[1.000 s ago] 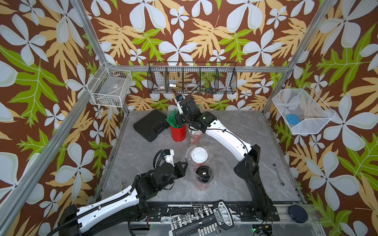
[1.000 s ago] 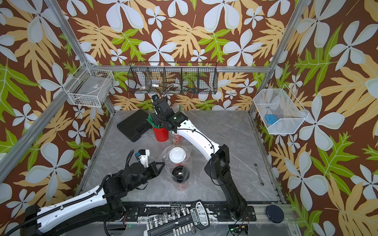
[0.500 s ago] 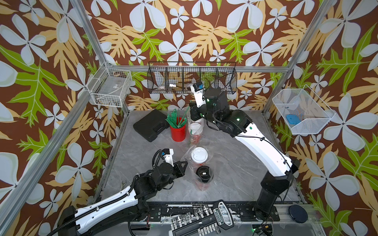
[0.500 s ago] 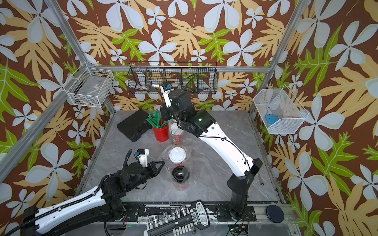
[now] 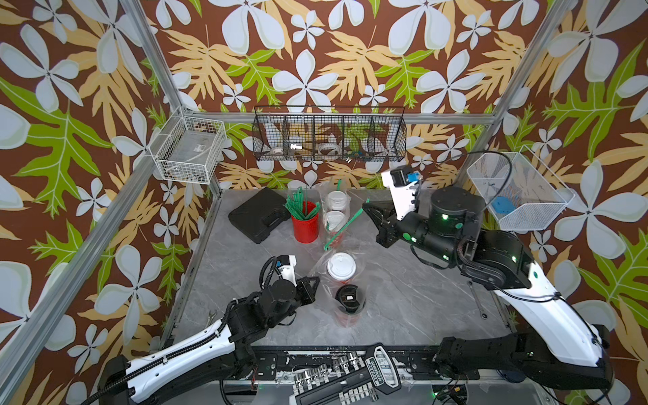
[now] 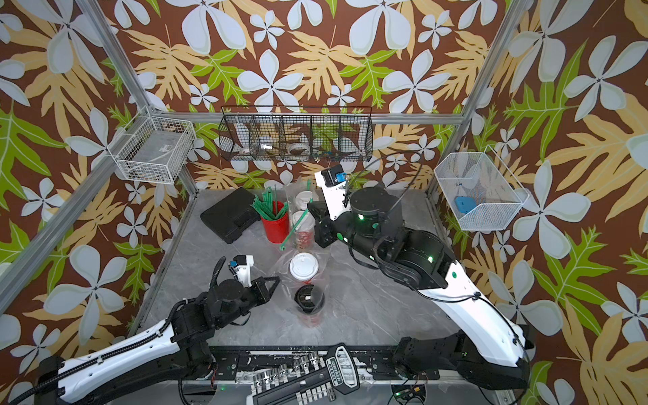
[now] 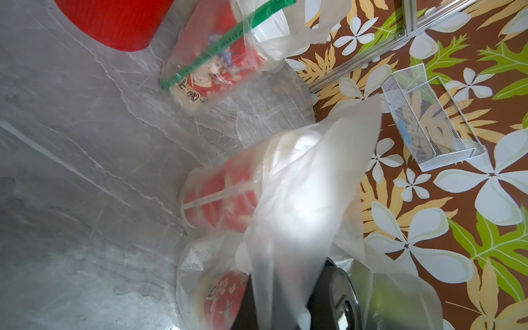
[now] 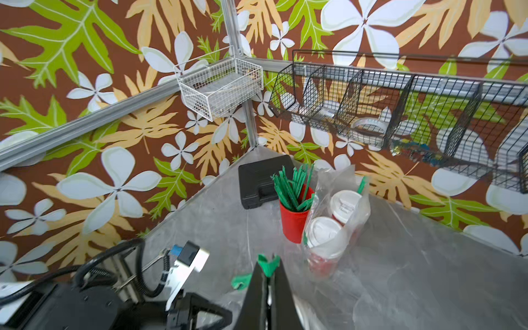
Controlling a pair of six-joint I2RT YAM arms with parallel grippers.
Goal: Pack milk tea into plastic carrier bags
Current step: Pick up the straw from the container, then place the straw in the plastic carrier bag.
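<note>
Table (image 5: 403, 301): grey top, both bags stand on it.
Near bag (image 7: 308, 185): 2 cups in it, white-lid cup (image 5: 341, 266) + black-lid cup (image 5: 349, 298), upright, side by side.
Far bag (image 8: 358, 211): just beside red straw cup (image 5: 305, 228); 2 far white-lid cups (image 5: 338, 201) inside, upright.
L gripper (image 5: 315, 280): closed, tip at Near bag's edge; film drapes across wrist view, looks pinched.
R gripper (image 5: 365, 206): closed on green straw (image 5: 342, 228), held aslant, low end btw the bags.
Progress: all 4 cups bagged, 2 per bag, so packing proper looks done. Left, prob.: straw into a bag, then let go of the film.
</note>
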